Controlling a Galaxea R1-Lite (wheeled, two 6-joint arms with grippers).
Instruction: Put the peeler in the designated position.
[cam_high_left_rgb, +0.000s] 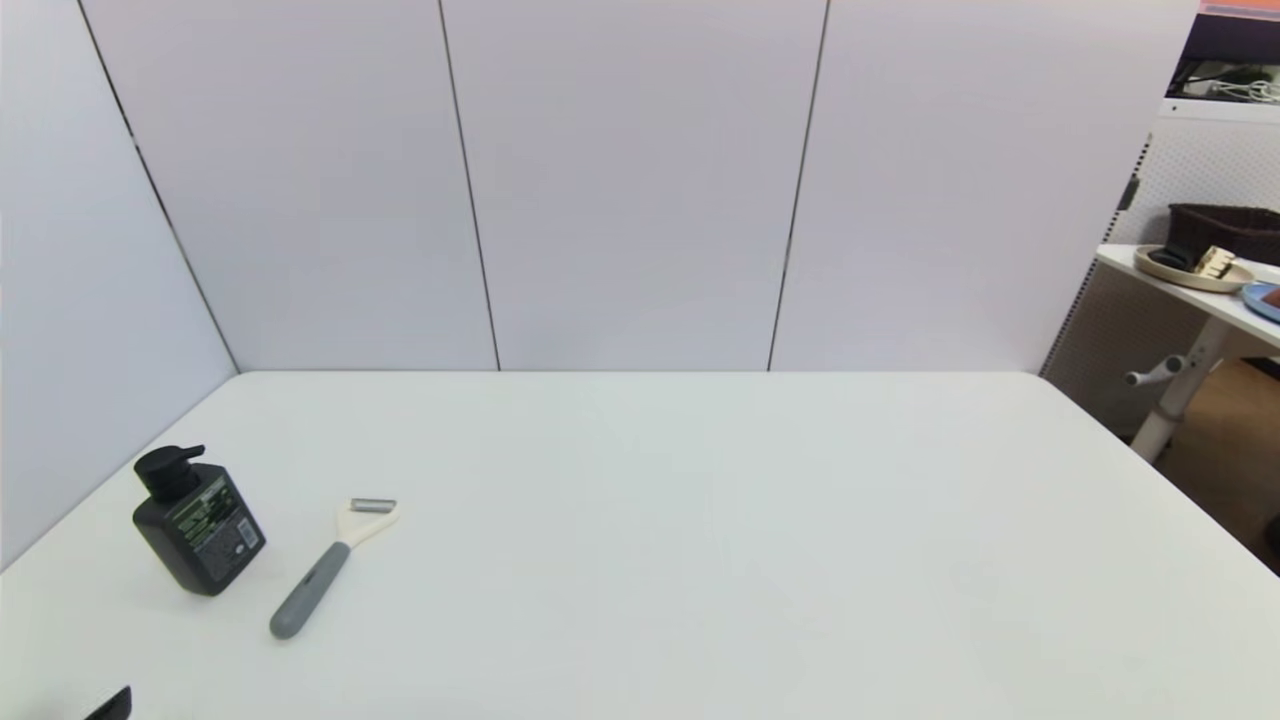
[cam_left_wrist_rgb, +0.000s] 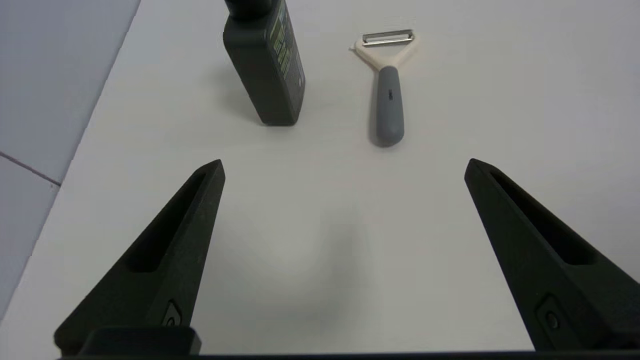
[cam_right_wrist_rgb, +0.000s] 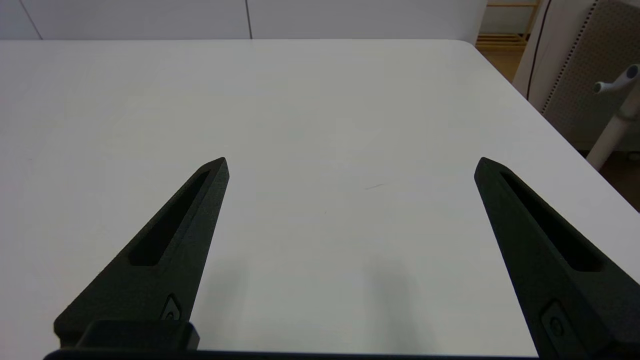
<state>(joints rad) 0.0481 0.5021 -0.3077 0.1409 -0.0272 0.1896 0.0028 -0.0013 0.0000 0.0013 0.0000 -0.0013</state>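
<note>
The right end effector (cam_right_wrist_rgb: 350, 165) hovers over the white counter (cam_right_wrist_rgb: 320, 100), its two black fingers (cam_right_wrist_rgb: 165, 250) spread wide apart with nothing between them. Beyond the counter's far corner stands a white post (cam_right_wrist_rgb: 612, 125).

Plain white table (cam_high_left_rgb: 700, 520) with grey wall panels right behind it and along its left side. Only two things sitting on it, both near the front left: a dark grey pump bottle (cam_high_left_rgb: 197, 525) standing upright, and the peeler (cam_high_left_rgb: 330, 568) lying flat just beside it, not touching.
</note>
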